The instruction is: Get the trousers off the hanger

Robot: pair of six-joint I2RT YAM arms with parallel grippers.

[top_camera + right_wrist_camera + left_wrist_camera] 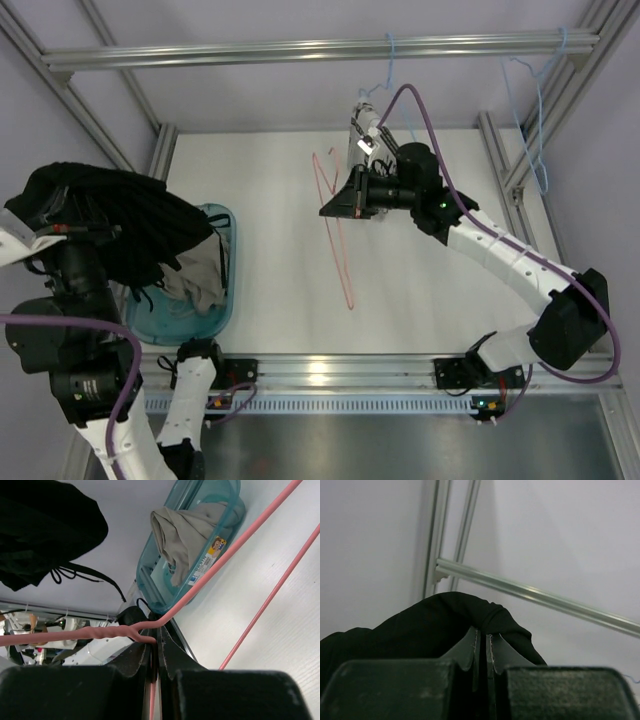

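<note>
the left gripper [482, 639] is pinching the trousers [115, 215], holding them up at the far left over the tub [205, 322]; the right gripper [156, 647] is clamping the hanger [340, 250] at its neck over the table [260, 200], well apart from the trousers

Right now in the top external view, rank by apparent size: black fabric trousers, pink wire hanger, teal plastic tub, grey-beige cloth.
1. Black fabric trousers, held up nearer the camera.
2. Teal plastic tub, partly covered.
3. Pink wire hanger, long but thin; unsure against the tub.
4. Grey-beige cloth.
</note>
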